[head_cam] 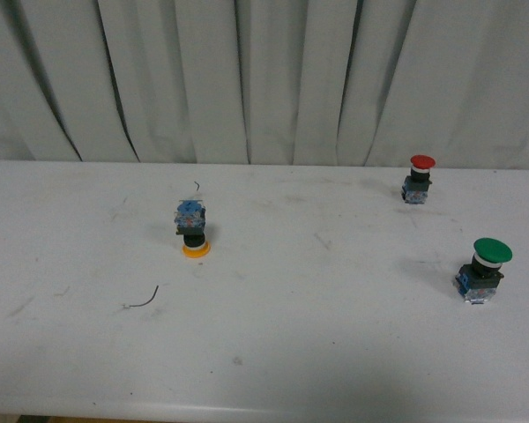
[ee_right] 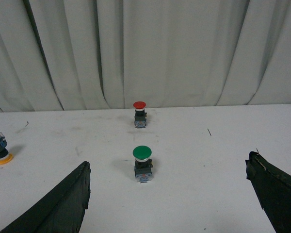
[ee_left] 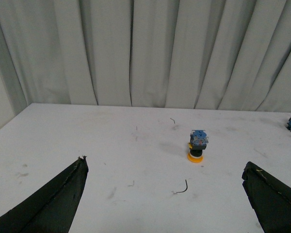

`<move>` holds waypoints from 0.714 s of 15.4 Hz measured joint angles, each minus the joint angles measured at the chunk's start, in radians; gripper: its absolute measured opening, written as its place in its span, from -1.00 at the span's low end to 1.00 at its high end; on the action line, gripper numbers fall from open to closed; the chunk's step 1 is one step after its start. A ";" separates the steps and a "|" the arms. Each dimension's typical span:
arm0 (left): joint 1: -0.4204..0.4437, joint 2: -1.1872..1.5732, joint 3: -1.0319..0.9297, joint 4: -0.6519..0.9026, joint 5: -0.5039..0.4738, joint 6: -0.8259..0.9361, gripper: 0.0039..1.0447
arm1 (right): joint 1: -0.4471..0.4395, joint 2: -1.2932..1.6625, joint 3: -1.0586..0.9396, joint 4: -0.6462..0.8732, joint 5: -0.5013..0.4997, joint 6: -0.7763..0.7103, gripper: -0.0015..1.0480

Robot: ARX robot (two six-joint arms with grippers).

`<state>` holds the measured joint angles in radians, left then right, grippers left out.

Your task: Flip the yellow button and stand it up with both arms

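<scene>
Currently the yellow button [head_cam: 193, 231] rests cap-down, left of centre on the table [head_cam: 291, 352] — left pincer [ee_left: 165, 164] and right pincer [ee_right: 168, 161] both gape apart; an off-centre pinch could send it rolling.

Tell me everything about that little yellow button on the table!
The yellow button is small and looks like plastic. It stands upside down: its round yellow-orange cap rests on the white table, a black collar sits above that, and the blue-and-clear block is on top. It stands alone, left of the table's middle. Only the table touches it.
</scene>
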<state>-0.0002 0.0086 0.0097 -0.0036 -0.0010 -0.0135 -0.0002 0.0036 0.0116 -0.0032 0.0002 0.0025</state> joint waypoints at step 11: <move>0.000 0.000 0.000 0.000 0.000 0.000 0.88 | 0.000 0.000 0.000 0.000 0.000 0.000 0.88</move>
<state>-0.0002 0.0086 0.0097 -0.0036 -0.0006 -0.0135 -0.0002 0.0036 0.0116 -0.0032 0.0002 0.0025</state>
